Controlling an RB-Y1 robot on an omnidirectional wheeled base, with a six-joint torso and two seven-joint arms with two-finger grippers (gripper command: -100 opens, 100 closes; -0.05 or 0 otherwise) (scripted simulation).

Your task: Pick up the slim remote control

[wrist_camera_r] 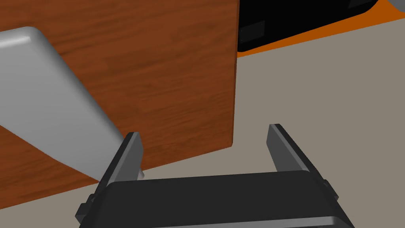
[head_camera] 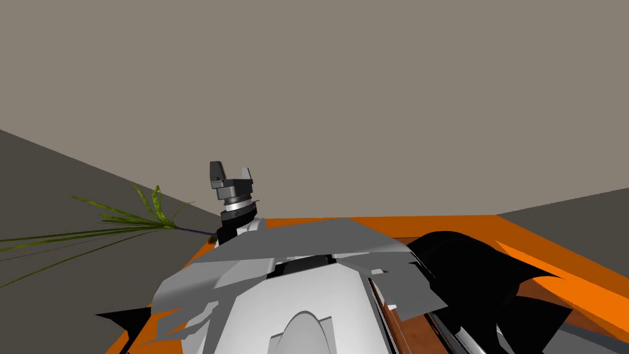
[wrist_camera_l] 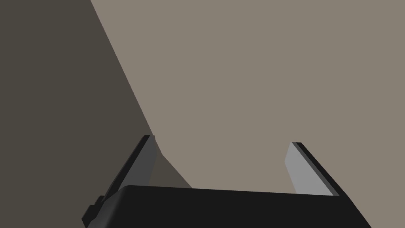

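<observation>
Right gripper (wrist_camera_r: 204,130) spread wide; slim grey slab (wrist_camera_r: 47,103) on the wooden top (wrist_camera_r: 166,79) lies just outside one finger. Left gripper (head_camera: 230,175) raised, fingers apart.

No text, label or number can be read — none anywhere

The panel (wrist_camera_r: 158,79) is reddish-brown with wood grain, the surface (head_camera: 430,224) orange, the plant leaves (head_camera: 126,216) green.

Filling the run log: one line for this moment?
left gripper open, raised | right gripper open, at wooden surface edge | nothing gripped
</observation>
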